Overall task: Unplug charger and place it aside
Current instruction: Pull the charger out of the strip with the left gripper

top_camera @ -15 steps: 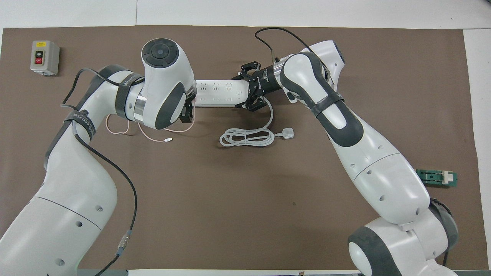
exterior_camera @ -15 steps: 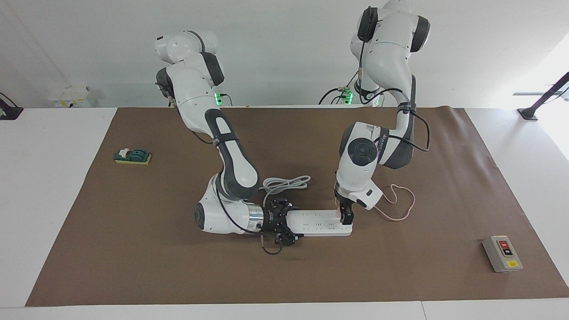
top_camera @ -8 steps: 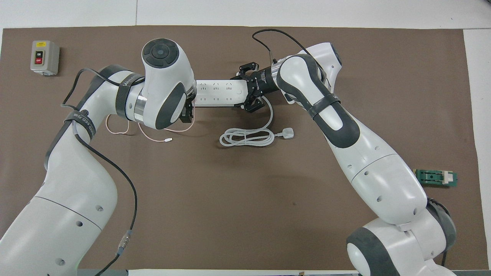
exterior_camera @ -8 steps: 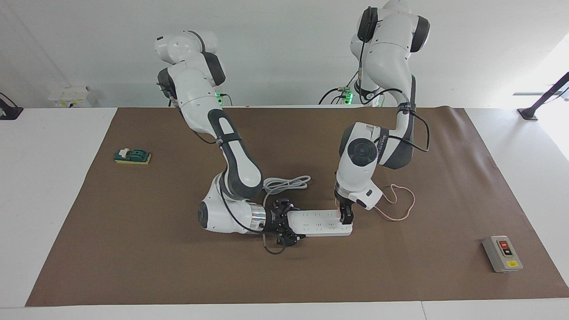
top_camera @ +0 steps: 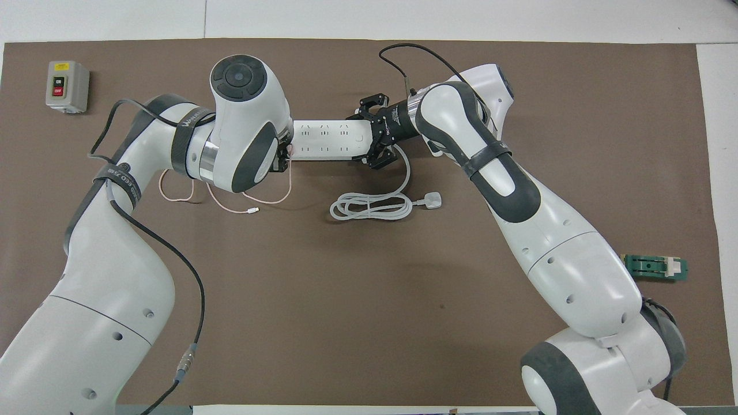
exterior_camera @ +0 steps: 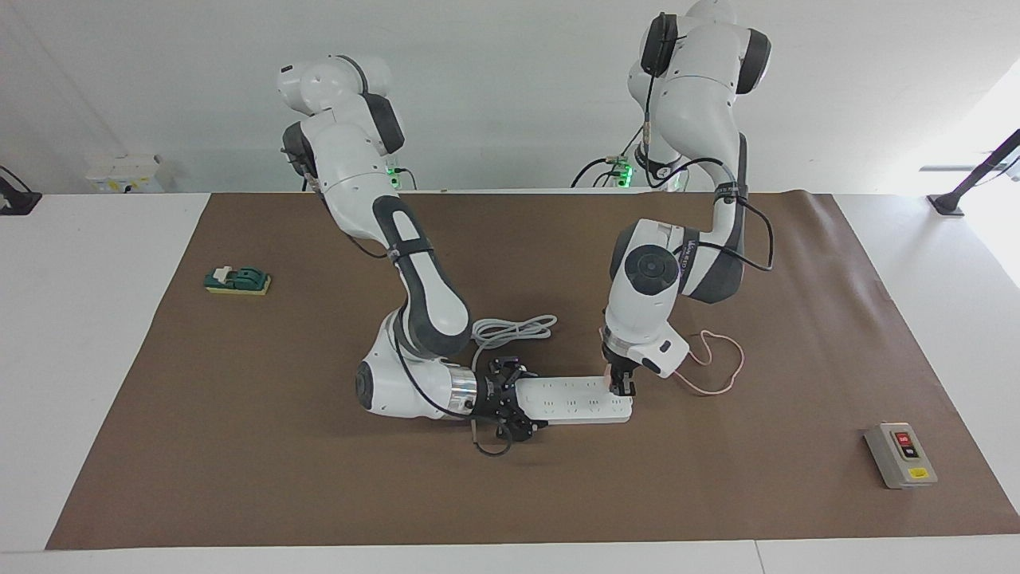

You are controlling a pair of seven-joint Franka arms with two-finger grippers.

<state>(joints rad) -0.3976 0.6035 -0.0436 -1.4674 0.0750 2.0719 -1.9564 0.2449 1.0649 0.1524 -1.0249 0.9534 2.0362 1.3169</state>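
Fingers: left gripper [exterior_camera: 622, 388] pinching charger [exterior_camera: 616, 384] at power strip [exterior_camera: 570, 399]; right gripper [exterior_camera: 510, 410] clamping strip's end.

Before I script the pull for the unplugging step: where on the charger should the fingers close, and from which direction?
Grip the charger's small cube body, not its thin pink cable, coming straight down from above, as the left gripper does now. It stands plugged into the power strip's end toward the left arm, so only its sides are free. The right gripper braces the strip's other end, so an upward pull should work.

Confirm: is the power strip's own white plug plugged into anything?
No. The white plug lies loose on the brown mat beside its coiled cord.
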